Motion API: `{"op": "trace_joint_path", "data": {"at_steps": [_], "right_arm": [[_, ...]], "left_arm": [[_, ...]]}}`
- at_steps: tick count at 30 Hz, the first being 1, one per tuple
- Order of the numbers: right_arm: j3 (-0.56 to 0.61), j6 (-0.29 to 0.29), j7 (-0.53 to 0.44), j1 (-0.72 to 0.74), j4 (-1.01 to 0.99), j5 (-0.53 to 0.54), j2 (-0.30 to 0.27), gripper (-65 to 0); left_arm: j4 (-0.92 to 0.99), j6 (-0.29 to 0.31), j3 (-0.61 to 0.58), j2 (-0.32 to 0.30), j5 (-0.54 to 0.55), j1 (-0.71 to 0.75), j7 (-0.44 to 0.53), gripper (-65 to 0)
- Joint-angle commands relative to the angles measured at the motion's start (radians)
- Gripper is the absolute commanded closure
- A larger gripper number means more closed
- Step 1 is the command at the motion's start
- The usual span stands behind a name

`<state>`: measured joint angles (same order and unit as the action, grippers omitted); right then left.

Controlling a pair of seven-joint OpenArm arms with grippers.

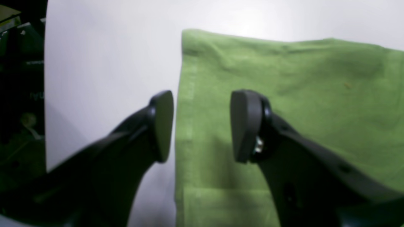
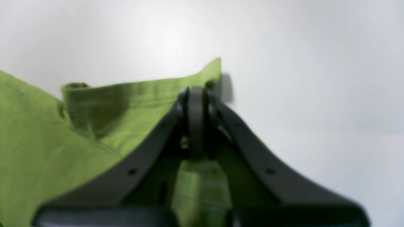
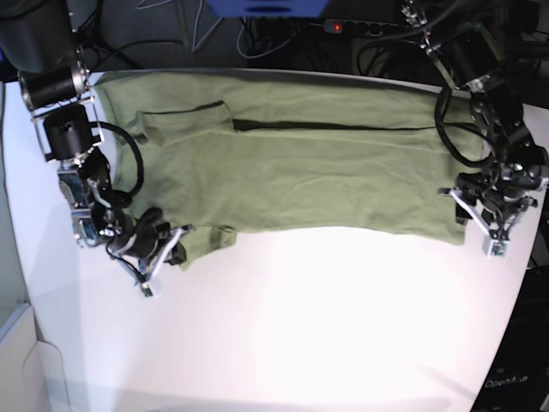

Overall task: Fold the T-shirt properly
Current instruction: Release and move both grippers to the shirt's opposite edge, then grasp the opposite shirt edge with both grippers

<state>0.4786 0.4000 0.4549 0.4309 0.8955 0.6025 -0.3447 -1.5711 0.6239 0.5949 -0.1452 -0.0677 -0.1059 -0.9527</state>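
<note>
The green T-shirt lies spread flat across the far half of the white table, folded lengthwise with a sleeve turned in at the left. In the right wrist view my right gripper is shut on the T-shirt, pinching a raised edge near a hemmed corner. In the base view that gripper sits at the cloth's near-left corner. My left gripper is open, its pads straddling the hemmed side edge of the T-shirt. In the base view it is at the near-right corner.
The white table stretches toward the front with a curved right edge. Cables and a power strip run behind the table. Dark clutter lies beyond the table edge in the left wrist view.
</note>
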Motion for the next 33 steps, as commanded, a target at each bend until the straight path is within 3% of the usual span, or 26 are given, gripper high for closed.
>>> {"op": "trace_joint_path", "data": {"at_steps": [1,7,10,15,17,22,27,33], "right_arm": [[-0.005,0.007,-0.021,0.023,0.014,0.012,-0.012,-0.9],[-0.005,0.007,-0.023,0.023,0.015,0.012,-0.015,-0.9],[-0.005,0.007,-0.023,0.023,0.015,0.012,-0.015,-0.9],[-0.005,0.007,-0.018,0.023,0.015,0.012,-0.014,-0.9],[-0.004,0.007,-0.018,0.023,0.015,0.012,-0.012,-0.9],[-0.004,0.007,-0.015,0.023,0.015,0.012,-0.014,-0.9],[-0.004,0.007,-0.014,0.024,0.015,0.012,-0.017,-0.9],[-0.004,0.007,-0.014,0.024,0.015,0.010,-0.017,-0.7]], "left_arm": [[-0.015,-0.005,0.001,-0.023,0.007,-0.022,0.021,-28.7],[0.079,-0.005,0.003,-0.070,0.016,-0.071,0.025,-28.8],[0.143,-0.003,0.003,-0.083,0.013,-0.091,0.087,-28.9],[0.235,0.004,0.003,-0.092,0.016,-0.104,0.188,-41.5],[0.280,0.004,0.003,-0.087,0.016,-0.107,0.234,-43.2],[0.404,-0.005,0.003,-0.084,0.016,-0.147,0.335,-43.1],[0.550,-0.006,0.003,-0.092,0.013,-0.205,0.389,-43.1],[0.584,-0.006,0.004,-0.093,0.015,-0.229,0.416,-43.1]]}}
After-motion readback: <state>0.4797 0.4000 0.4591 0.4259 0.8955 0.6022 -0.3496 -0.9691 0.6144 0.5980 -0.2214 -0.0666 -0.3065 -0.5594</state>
